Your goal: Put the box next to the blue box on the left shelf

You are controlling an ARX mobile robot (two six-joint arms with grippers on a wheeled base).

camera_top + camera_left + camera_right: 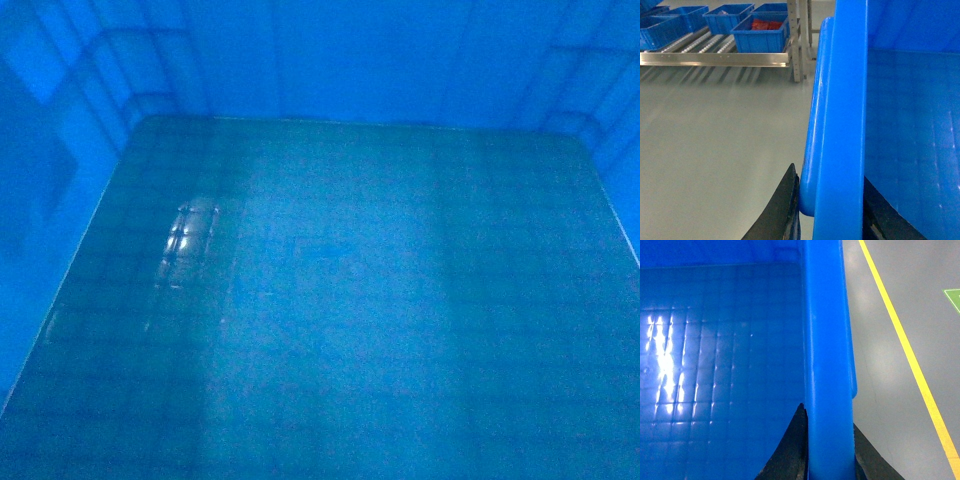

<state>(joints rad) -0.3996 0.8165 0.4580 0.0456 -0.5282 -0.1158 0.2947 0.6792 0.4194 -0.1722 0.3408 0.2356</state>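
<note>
The box [330, 300] was held off the floor [715, 140], each tool, left [832, 215] and right [827, 455], pinching a side rim. Carry step, judged: the shelf [715, 57] with blue bins [760, 32] stood well beyond the box; approach needed next.

Bare grey floor [715, 150] lies open before the shelf [715, 59].

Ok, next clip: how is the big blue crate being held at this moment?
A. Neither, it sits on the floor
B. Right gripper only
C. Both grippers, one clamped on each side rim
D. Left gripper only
C. The left gripper has a finger on either side of the box rim, and the right gripper pinches the opposite rim the same way.
</note>
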